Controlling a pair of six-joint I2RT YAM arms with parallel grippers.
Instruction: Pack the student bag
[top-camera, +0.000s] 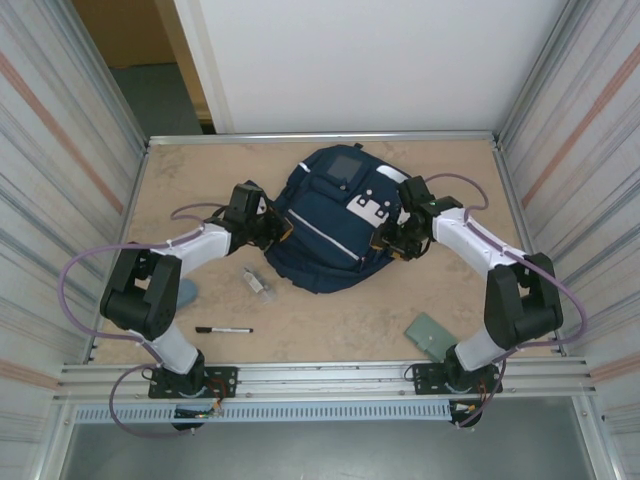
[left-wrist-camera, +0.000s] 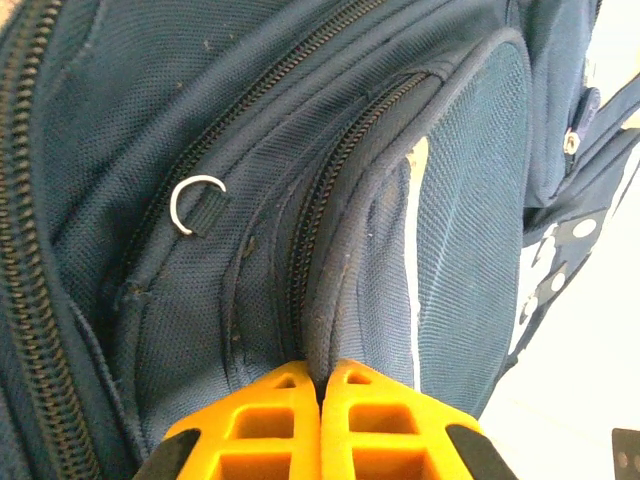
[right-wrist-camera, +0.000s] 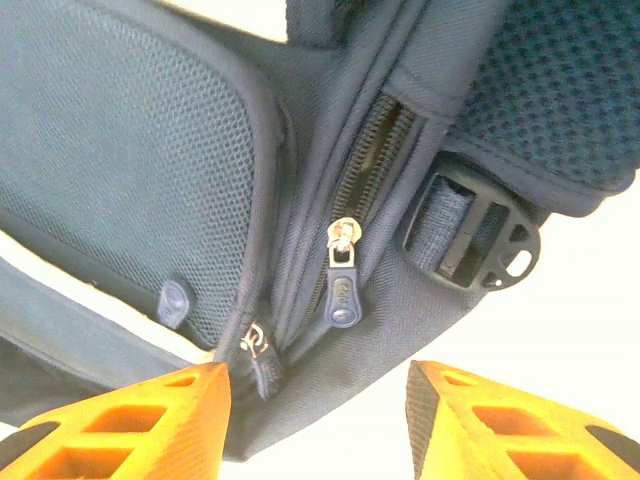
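Left gripper (left-wrist-camera: 320, 395): orange fingers pressed together, pinching a piped fabric edge of the student bag (top-camera: 325, 235) beside a zip line. A small metal ring (left-wrist-camera: 195, 203) sits on the fabric ahead of the fingertips and to their left. The left arm is folded at the elbow, with the white forearm reaching in to the bag's left flank. Right gripper (right-wrist-camera: 318, 400): fingers partly open, with the bag's lower seam lying between them. Its left fingertip is just beside a small zip tab, and its right fingertip stands apart from the fabric. A dark zip pull (right-wrist-camera: 343, 290) hangs directly ahead of the jaws, and a black strap buckle (right-wrist-camera: 475, 240) is ahead and to the right. The right arm mirrors the left, its forearm angled in to the bag's right flank. The bag lies flat between the two grippers. The zip pull carries embossed marking, which is not legible. A black marker (top-camera: 223, 329) lies on the table well behind the left gripper.
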